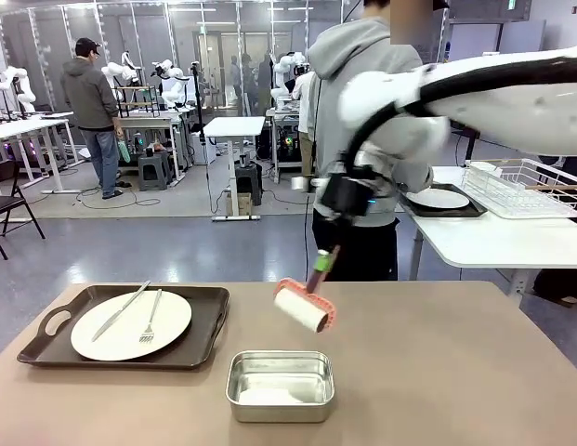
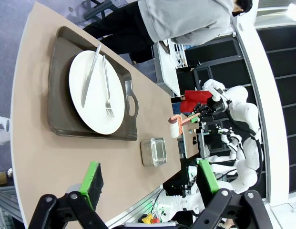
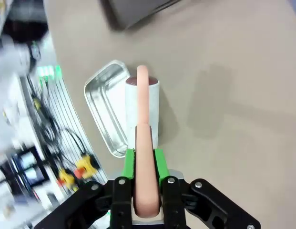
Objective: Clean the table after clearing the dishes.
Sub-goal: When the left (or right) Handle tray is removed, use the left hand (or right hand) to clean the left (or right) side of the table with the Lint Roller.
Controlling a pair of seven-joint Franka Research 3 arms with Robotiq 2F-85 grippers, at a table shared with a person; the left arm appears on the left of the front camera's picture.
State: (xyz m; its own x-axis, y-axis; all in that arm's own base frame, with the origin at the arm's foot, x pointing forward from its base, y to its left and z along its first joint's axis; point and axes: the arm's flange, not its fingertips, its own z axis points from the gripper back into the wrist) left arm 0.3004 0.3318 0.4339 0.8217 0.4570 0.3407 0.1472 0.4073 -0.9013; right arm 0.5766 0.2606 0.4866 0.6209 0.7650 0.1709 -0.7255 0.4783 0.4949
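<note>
Front view: carries a lint roller point(image 1: 302, 308) in the right gripper point(image 1: 323, 263), slanting down over the far middle of the table point(image 1: 437, 372); cannot tell whether roll and top touch. Keeps a dark tray point(image 1: 46, 325) at the table's left, bearing a white plate point(image 1: 130, 327) with knife point(image 1: 121, 311) and fork point(image 1: 150, 321) side by side. Sets a steel pan point(image 1: 280, 384) nearer than the roller, apart from the tray. Places a person point(image 1: 362, 56) in a grey hoodie behind the far edge, and a second plate point(image 1: 437, 198) on another tray point(image 1: 455, 213) on the white table point(image 1: 492, 242) to the right.

Left wrist view: spreads the left gripper point(image 2: 148, 171) wide, nothing between the jaws, above the table's near edge, looking over pan, tray and plate.

Right wrist view: pinches the roller's pink handle point(image 3: 144, 191) between green pads point(image 3: 129, 162); puts the white roll just beside the pan, over bare tan top.
</note>
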